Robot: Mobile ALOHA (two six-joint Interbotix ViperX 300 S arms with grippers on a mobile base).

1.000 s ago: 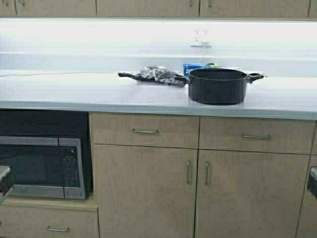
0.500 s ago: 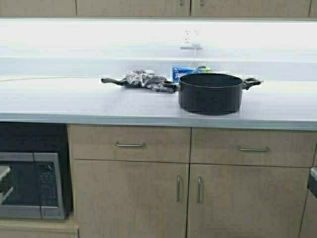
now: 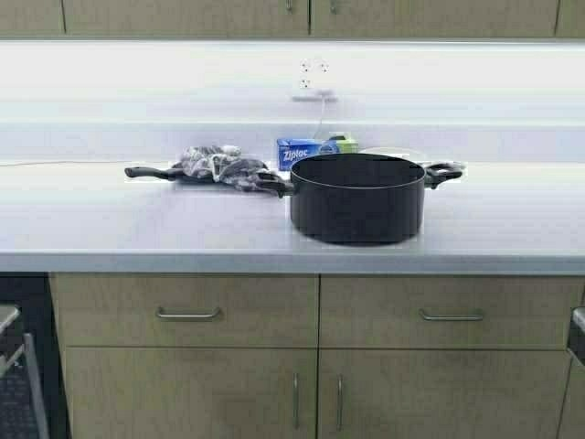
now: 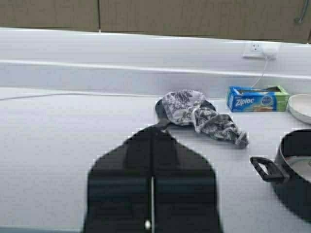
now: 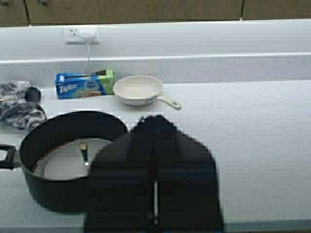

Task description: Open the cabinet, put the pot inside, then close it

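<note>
The black pot (image 3: 356,197) stands on the grey countertop (image 3: 137,229), its two short side handles sticking out left and right. Only the lower edge of the cabinet (image 3: 311,14) with its tan doors shows above the lit backsplash, doors closed. My left gripper (image 4: 152,138) is shut and empty, low in front of the counter, with the pot (image 4: 296,170) off to one side. My right gripper (image 5: 155,121) is also shut and empty, just in front of the pot (image 5: 68,160) and beside it.
A long-handled black pan with a grey cloth (image 3: 215,167) lies left of the pot. A blue Ziploc box (image 3: 306,153) and a small cream frying pan (image 5: 141,90) sit behind it. Base drawers and doors (image 3: 187,315) are below the counter.
The robot has driven to the right and closer to the counter. The microwave has slid mostly out of view on the left and the pot looks larger and nearer the middle.
</note>
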